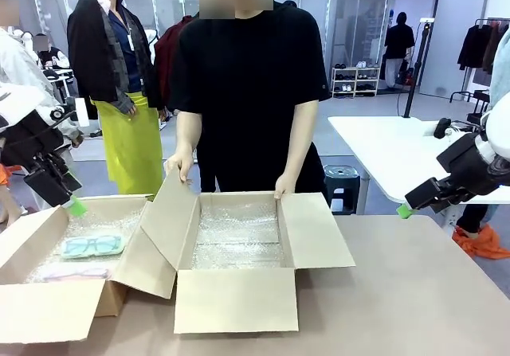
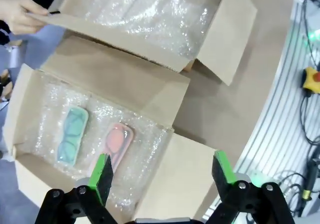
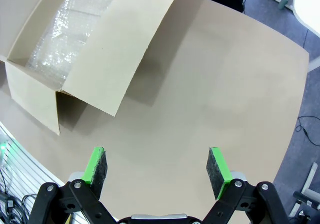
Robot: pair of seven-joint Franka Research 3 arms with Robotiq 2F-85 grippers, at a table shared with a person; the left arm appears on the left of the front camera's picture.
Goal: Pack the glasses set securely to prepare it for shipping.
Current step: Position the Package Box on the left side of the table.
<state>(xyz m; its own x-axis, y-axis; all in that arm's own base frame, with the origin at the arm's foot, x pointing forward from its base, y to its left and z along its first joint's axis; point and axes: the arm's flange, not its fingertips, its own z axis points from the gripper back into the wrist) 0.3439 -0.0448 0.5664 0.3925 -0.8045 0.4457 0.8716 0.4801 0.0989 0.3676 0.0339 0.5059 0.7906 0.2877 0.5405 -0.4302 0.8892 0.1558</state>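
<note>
Looks like a lab/studio w/ shop props: clothes rack (image 1: 484, 41), shoe shelf (image 1: 355, 80), white worktables (image 1: 390, 153).

pink glasses pack (image 1: 73, 273) — blurry, frame shape unclear — left box (image 1: 32, 292) cut by the picture's edge.

A broad bench (image 1: 414, 292) with a plain beige-brown top carries two open corrugated cardboard boxes side by side. The middle cardboard box (image 1: 239, 300) stands with all four flaps spread outward, its near flap hanging over the bench. The left cardboard box (image 1: 48, 308) sits just beside it, their flaps overlapping. The bench's right half lies bare.
</note>
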